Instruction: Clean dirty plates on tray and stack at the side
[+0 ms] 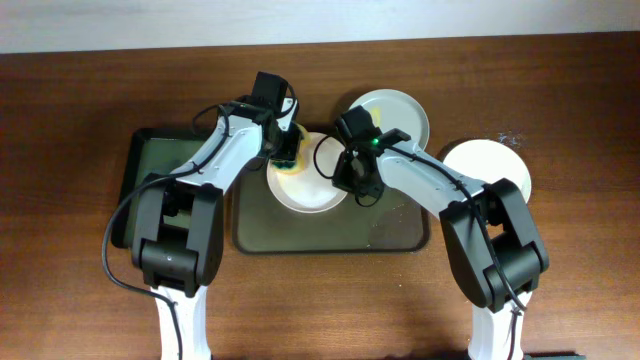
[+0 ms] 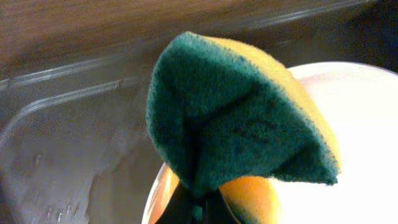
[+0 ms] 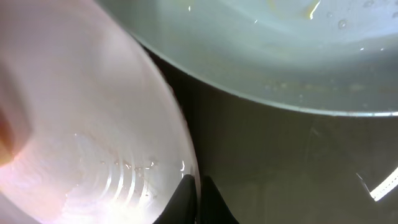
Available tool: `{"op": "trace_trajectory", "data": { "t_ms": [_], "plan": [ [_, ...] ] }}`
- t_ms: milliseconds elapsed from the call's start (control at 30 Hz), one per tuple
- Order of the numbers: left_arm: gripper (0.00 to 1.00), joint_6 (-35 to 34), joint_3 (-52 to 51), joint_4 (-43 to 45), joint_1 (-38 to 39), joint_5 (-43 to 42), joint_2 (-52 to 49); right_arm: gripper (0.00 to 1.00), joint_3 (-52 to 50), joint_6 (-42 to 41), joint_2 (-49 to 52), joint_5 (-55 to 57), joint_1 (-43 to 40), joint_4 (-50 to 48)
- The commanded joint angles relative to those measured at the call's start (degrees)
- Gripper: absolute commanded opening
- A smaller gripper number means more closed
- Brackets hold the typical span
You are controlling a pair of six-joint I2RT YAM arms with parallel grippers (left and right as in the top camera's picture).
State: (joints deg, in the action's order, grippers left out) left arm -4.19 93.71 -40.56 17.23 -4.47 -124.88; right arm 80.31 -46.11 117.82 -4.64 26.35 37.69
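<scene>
A white plate [image 1: 305, 180] lies on the dark olive-brown tray [image 1: 400, 235], at its left part. My left gripper [image 1: 285, 150] is shut on a green and yellow sponge [image 2: 242, 118] and holds it over the plate's left rim [image 2: 360, 143]. My right gripper [image 1: 352, 180] is shut on the same plate's right rim [image 3: 99, 124], one finger on each side. A second plate [image 1: 400, 115] with yellowish smears lies partly on the tray's back edge and also shows in the right wrist view [image 3: 280, 50]. A third white plate [image 1: 490, 170] rests on the table right of the tray.
A smaller dark greenish tray [image 1: 150, 170] sits left of the big tray, under my left arm. The big tray's wet floor [image 2: 68, 155] shows in the left wrist view. Brown wooden table [image 1: 80, 90] surrounds both trays.
</scene>
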Motion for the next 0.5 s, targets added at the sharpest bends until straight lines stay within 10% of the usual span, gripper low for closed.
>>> {"op": "trace_trajectory", "data": {
  "t_ms": [0, 200, 467],
  "plan": [
    [0.00, -2.21, -0.57, -8.33, -1.11, 3.50, -0.24, 0.04, -0.61, 2.40, 1.57, -0.33, 0.33, 0.87],
    [0.00, 7.48, 0.92, -11.65, -2.43, -15.67, 0.83, 0.04, -0.61, 4.17, 1.57, -1.31, 1.95, 0.72],
    [0.00, 7.48, 13.79, -11.63, -7.61, -17.84, 6.54, 0.04, -0.63, 4.35, 1.60, -1.36, 2.51, 2.58]
  ]
}}
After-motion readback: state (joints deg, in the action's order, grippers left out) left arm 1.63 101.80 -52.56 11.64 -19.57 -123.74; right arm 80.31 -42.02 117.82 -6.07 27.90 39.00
